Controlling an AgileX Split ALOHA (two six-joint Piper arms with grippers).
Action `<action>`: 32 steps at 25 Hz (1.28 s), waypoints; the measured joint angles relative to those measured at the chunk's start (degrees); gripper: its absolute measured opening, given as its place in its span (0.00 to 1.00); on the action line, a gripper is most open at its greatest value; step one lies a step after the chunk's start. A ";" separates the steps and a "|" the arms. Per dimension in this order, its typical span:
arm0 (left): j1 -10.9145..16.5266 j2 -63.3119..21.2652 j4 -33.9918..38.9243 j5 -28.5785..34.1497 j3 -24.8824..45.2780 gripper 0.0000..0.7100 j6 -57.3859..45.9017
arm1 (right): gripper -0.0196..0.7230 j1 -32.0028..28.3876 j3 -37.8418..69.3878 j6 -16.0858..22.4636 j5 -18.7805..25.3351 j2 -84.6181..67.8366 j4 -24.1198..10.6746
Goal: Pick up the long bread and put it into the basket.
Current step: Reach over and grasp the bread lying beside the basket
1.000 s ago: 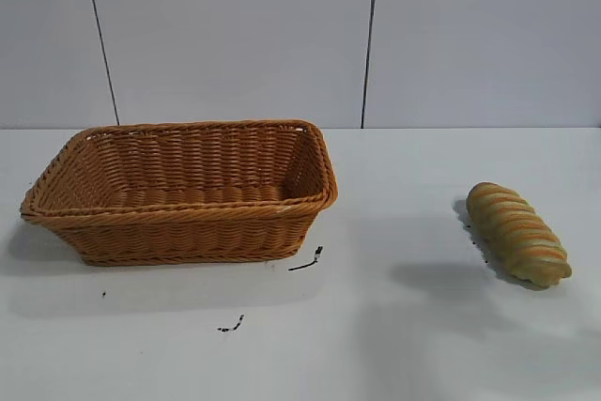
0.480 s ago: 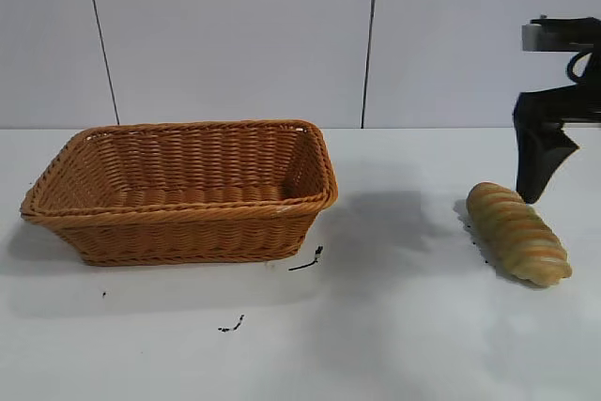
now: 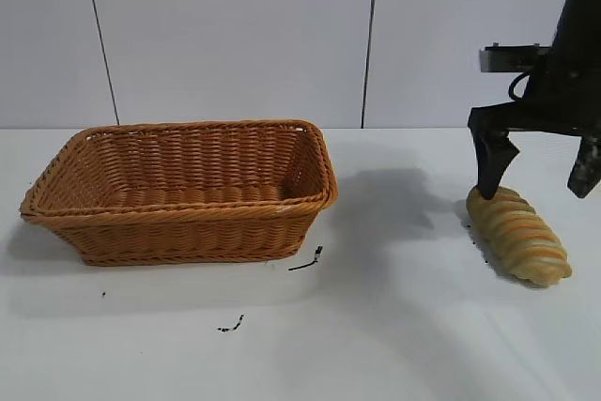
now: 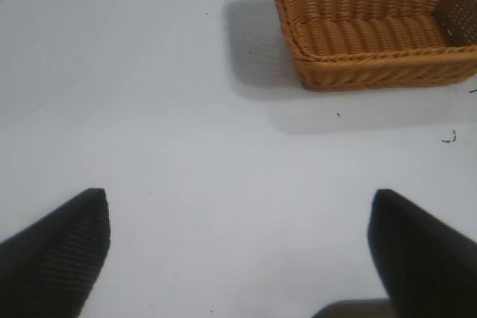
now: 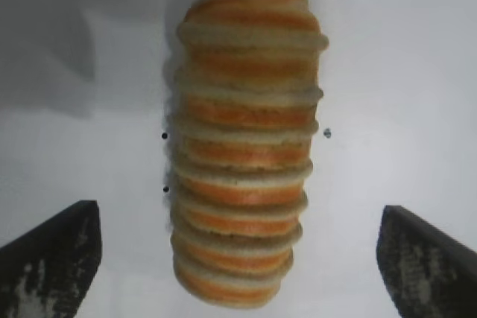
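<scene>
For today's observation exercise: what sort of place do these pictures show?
Probably a robot test bench: a plain white table against bare wall panels, holding only a basket and a bread under a robot's right hand.

A lab-style robot test bench, not a home or shop — a plain white table backed by bare pale wall panels with dark seams (no furnishings or decor), and a black robot arm reaching in over the staged surface.
</scene>
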 joint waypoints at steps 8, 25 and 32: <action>0.00 0.00 0.00 0.00 0.00 0.98 0.00 | 0.96 0.00 -0.51 0.00 -1.00 2.22 0.84; 0.00 0.00 0.00 0.00 0.00 0.98 0.00 | 0.23 0.00 -0.62 0.00 1.04 2.62 0.73; 0.00 0.00 0.00 0.00 0.00 0.98 0.00 | 0.21 0.00 -7.49 0.00 11.71 -2.69 -0.20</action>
